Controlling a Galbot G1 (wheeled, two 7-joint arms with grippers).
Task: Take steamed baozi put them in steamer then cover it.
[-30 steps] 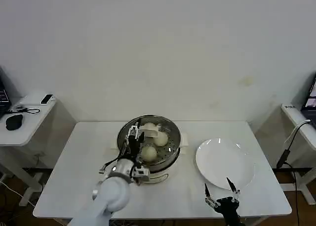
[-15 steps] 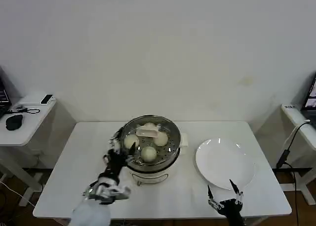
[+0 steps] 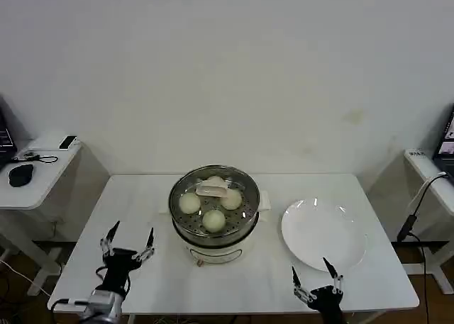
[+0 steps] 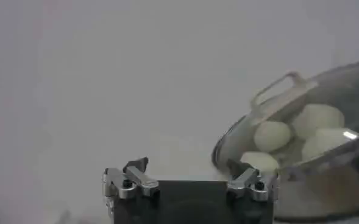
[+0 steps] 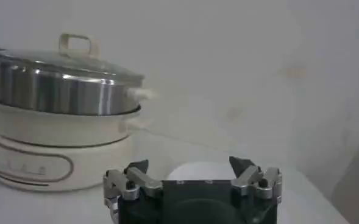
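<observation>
The steamer (image 3: 213, 240) stands mid-table, shiny steel on a white base. The clear glass cover (image 3: 241, 186) lies on it, its pale handle (image 3: 211, 190) on top. Several cream-white baozi (image 3: 189, 203) show through the glass. My left gripper (image 3: 128, 242) hovers open over the table's front left, apart from the steamer. In the left wrist view the left gripper (image 4: 188, 167) holds nothing, with the covered steamer (image 4: 325, 182) and baozi (image 4: 272, 135) beyond it. My right gripper (image 3: 316, 280) is open at the front right; the right wrist view shows the right gripper (image 5: 188, 164) empty, with the steamer (image 5: 57, 91) farther off.
A flat white plate (image 3: 323, 233) lies right of the steamer, just behind my right gripper, and appears as the plate (image 5: 197, 170) in the right wrist view. Side desks stand off both ends of the table, the left one (image 3: 35, 171) carrying a mouse and cables.
My left arm has drawn back from the steamer's cover to the table's front left, gripper open. The cover stays on the steamer. The right gripper has barely moved.
</observation>
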